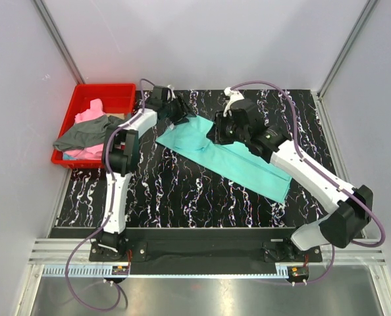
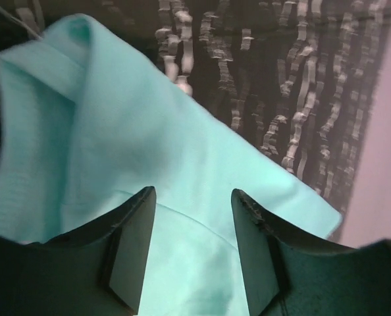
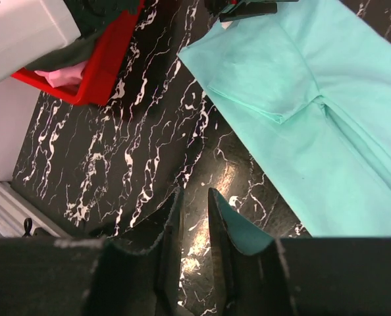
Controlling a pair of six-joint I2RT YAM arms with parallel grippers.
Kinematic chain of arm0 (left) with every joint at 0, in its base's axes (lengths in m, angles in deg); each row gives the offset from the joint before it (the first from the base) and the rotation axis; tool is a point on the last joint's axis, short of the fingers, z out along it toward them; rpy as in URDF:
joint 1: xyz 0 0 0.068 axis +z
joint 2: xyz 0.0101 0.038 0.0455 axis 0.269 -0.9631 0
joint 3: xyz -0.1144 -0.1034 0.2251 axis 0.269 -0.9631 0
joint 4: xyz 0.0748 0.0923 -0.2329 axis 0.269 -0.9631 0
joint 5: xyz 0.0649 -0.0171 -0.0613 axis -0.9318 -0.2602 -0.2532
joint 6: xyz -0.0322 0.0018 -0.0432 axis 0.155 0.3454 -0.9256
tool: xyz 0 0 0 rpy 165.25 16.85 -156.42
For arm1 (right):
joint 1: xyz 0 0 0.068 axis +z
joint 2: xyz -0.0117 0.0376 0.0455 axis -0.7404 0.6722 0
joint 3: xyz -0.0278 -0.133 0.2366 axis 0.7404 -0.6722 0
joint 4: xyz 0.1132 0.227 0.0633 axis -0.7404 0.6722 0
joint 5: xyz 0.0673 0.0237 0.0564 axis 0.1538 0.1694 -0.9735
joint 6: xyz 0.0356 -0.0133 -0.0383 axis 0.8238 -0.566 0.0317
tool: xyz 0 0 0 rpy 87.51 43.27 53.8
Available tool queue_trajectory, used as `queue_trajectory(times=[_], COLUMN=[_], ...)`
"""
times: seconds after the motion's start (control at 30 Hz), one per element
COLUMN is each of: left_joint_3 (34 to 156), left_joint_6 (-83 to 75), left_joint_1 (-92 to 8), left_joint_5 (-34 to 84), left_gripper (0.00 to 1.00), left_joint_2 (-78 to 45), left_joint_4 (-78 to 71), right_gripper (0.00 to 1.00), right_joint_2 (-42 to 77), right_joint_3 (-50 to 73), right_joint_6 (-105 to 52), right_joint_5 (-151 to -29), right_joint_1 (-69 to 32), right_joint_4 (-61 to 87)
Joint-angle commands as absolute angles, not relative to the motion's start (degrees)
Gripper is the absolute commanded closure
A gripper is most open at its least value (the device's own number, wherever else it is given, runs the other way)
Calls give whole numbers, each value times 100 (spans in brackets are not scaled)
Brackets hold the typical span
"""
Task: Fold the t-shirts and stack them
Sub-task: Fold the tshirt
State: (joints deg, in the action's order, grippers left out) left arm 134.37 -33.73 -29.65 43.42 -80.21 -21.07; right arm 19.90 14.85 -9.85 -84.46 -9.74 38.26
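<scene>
The teal t-shirt (image 1: 238, 161) lies flat on the counter (image 1: 169, 191), folded lengthwise into a long band that runs diagonally from the far middle toward the near right; its far-left end is broader, with a flap doubled over on top. The pink t-shirt (image 1: 90, 116) sits crumpled in the red bin (image 1: 83, 89) at the far left. The dark grey t-shirt (image 1: 83, 136) is bunched over it, spilling across the bin's left rim

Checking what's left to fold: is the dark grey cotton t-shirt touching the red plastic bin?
Touching. The top external view shows the dark grey cotton t-shirt draped across the red plastic bin, with its cloth lying over the bin's rim.
</scene>
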Motion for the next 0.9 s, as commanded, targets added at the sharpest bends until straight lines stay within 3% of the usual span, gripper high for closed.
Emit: queue_trajectory(times=[0.0,0.17,0.4,0.5,0.53,0.63,0.87], left_joint_3=[13041,11684,10611,10645,10680,10830,11129], left_joint_6=[-3632,-3579,-3755,-3790,-3807,-3878,-3913], left_joint_1=[-3142,-3555,-4758,-5469,-5593,-6024,-6482], left_joint_5=[5076,4839,4470,4338,4285,4047,3478], left_gripper=[45,44,48,62,72,88,100], left_joint_2=[-7032,-5677,-5147,-5313,-5444,-5813,-6526], left_joint_4=[-999,-593,-171,-232,-320,-496,-1242], right_gripper=[72,72,75,81,85,87,87], right_joint_2=[1749,1196,430,114,43,-168,-449], right_joint_3=[1662,1723,1838,1864,1873,1873,1811], right_joint_6=[-1180,-1110,-1154,-1189,-1206,-1224,-1137], right_joint_5=[-7889,-7739,-7432,-7300,-7265,-7168,-7124], right_joint_1=[-988,-997,-997,-997,-997,-997,-997], right_joint_4=[4251,4462,4876,5042,5086,5218,5350])
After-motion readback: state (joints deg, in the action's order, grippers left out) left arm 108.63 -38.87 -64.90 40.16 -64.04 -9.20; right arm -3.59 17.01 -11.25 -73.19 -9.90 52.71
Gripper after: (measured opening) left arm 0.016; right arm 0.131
